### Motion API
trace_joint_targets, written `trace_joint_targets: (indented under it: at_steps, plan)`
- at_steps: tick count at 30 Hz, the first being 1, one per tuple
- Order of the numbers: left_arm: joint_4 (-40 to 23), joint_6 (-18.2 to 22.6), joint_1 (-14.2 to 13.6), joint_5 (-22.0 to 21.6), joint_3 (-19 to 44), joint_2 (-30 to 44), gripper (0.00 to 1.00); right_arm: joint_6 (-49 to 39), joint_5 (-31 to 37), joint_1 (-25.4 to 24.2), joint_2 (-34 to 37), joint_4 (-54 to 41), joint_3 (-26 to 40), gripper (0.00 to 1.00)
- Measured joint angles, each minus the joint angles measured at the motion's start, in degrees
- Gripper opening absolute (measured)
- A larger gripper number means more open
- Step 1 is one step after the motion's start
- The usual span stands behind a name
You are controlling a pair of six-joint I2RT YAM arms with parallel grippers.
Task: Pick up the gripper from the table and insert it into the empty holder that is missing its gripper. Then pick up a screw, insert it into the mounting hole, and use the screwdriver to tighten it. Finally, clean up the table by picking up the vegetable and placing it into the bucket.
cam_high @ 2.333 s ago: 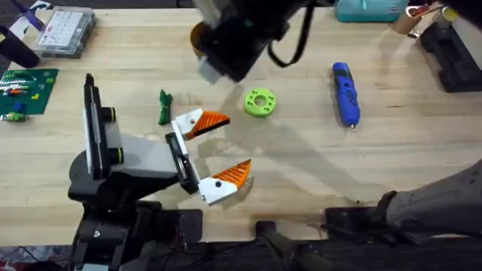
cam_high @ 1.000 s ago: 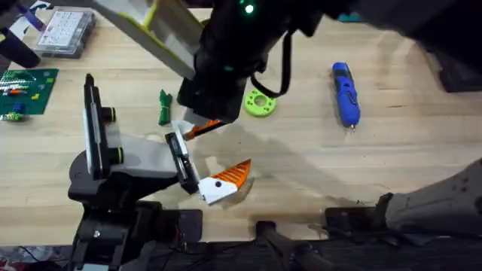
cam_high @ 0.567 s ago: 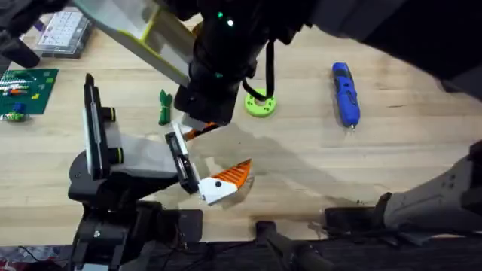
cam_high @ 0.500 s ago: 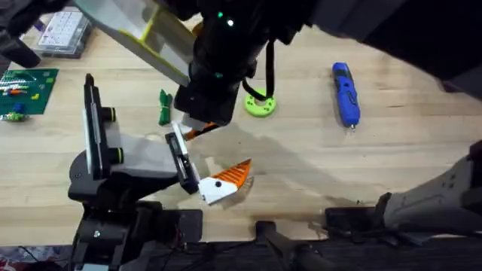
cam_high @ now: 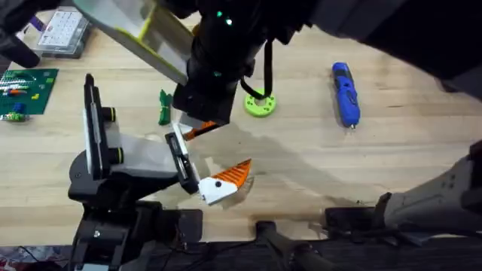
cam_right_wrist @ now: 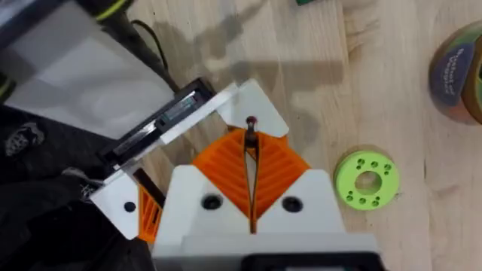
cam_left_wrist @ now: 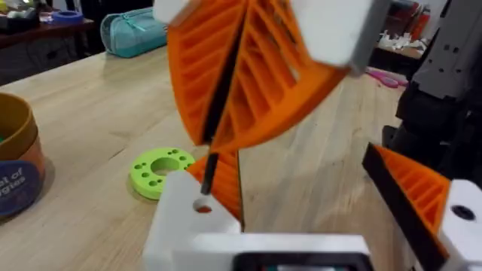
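Right wrist view: right tool pinched narrow on a thin screw, its tip at a hole in the gripper.

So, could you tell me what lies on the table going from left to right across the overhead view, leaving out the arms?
Green circuit board → clear parts box → vegetable → lime green ring → screwdriver.
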Motion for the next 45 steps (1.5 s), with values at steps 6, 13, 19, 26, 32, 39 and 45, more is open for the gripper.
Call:
trace_joint_targets:
  at_steps: [6, 13, 19, 26, 32, 39, 45]
  plan:
    - [0.0, 0.02, 0.0, 0.0, 0.0, 0.0, 0.986, 0.0, 0.02, 0.0, 0.0, 0.13, 0.0, 0.007]
    - [0.0, 0.01, 0.0, 0.0, 0.0, 0.0, 0.986, 0.0, 0.02, 0.0, 0.0, 0.13, 0.0, 0.007]
    - [-0.01, 0.02, 0.0, 0.0, 0.0, 0.0, 0.986, 0.0, 0.0, 0.0, 0.99, 0.14, 0.04, 0.007]
    - [0.0, 0.02, 0.0, 0.0, 0.0, 0.0, 0.986, -0.02, 0.13, 0.0, 1.95, -0.11, 0.04, 0.007]
    - [-0.01, 0.02, 0.0, 0.0, 0.0, 0.0, 0.986, -0.02, 0.13, 0.0, 1.95, -0.3, 0.03, 0.007]
    - [0.0, 0.02, 0.0, 0.0, 0.0, 0.0, 0.986, 0.0, 0.11, 0.0, 1.95, -1.12, 0.03, 0.007]
    - [-0.01, 0.02, 0.0, 0.0, 0.0, 0.0, 0.986, -0.02, 0.09, 0.0, 1.95, -1.1, 0.04, 0.007]
